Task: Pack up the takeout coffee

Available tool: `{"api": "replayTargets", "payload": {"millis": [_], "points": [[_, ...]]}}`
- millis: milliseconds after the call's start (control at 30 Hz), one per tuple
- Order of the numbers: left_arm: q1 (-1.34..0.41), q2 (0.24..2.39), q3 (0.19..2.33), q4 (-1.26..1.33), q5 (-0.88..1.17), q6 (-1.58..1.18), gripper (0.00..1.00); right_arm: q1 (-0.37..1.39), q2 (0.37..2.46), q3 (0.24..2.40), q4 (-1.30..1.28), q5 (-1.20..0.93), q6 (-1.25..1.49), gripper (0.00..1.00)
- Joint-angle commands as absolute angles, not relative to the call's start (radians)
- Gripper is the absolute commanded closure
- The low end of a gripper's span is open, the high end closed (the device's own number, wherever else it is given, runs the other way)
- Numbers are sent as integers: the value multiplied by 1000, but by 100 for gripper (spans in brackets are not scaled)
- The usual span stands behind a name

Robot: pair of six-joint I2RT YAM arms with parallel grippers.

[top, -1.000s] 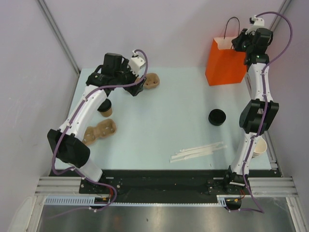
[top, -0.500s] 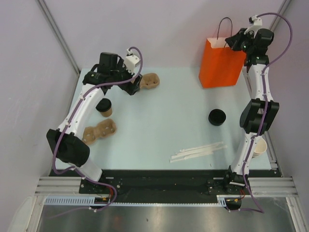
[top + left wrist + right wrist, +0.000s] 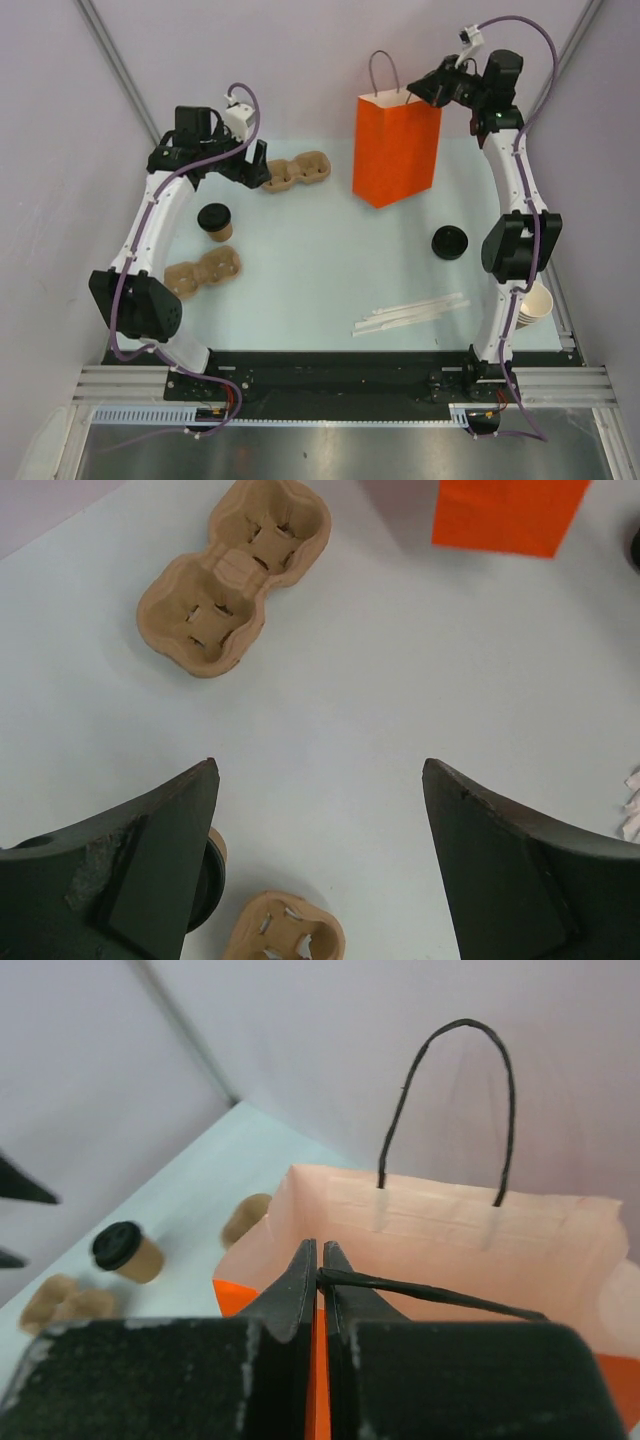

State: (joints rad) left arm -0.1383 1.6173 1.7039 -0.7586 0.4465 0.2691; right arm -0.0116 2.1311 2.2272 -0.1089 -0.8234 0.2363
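Note:
The takeout coffee, a small brown cup with a black lid, stands at the left of the table. In the right wrist view the coffee shows at far left. My left gripper hovers open behind it with nothing between its fingers, and in the left wrist view the coffee peeks out beside the left finger of that gripper. My right gripper is shut on the near black cord handle of the orange bag. The bag hangs just off the table at the back middle, the right gripper at its top right corner.
A two-cup pulp carrier lies by the left gripper, another carrier in front of the coffee. A loose black lid, wrapped stirrers and a stack of lidless cups sit on the right side.
My right gripper has drawn the orange bag by its handle leftward from the back right corner toward the table's middle. The left arm has swung left.

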Motion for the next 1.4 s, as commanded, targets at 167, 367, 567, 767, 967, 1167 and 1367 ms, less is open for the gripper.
{"api": "replayTargets", "payload": {"millis": [167, 367, 567, 767, 967, 1167, 1367], "points": [[-8, 1437, 1599, -646, 572, 175, 12, 162, 1821, 1975, -187, -989, 239, 100], [90, 1365, 1500, -595, 634, 118, 12, 267, 1663, 1725, -176, -1084, 230, 100], [114, 1336, 1436, -581, 667, 103, 13, 339, 1571, 1582, -307, -1169, 103, 100], [113, 1316, 1396, -561, 684, 92, 15, 359, 1479, 1536, -641, -1206, -235, 100], [114, 1322, 1393, -561, 699, 90, 15, 313, 1431, 1551, -862, -1197, -364, 43], [114, 1335, 1408, -594, 719, 120, 14, 224, 1445, 1707, -1034, -1080, -442, 25], [114, 1318, 1407, -624, 709, 156, 11, 63, 1503, 1940, -1148, -1092, -473, 15]]}}
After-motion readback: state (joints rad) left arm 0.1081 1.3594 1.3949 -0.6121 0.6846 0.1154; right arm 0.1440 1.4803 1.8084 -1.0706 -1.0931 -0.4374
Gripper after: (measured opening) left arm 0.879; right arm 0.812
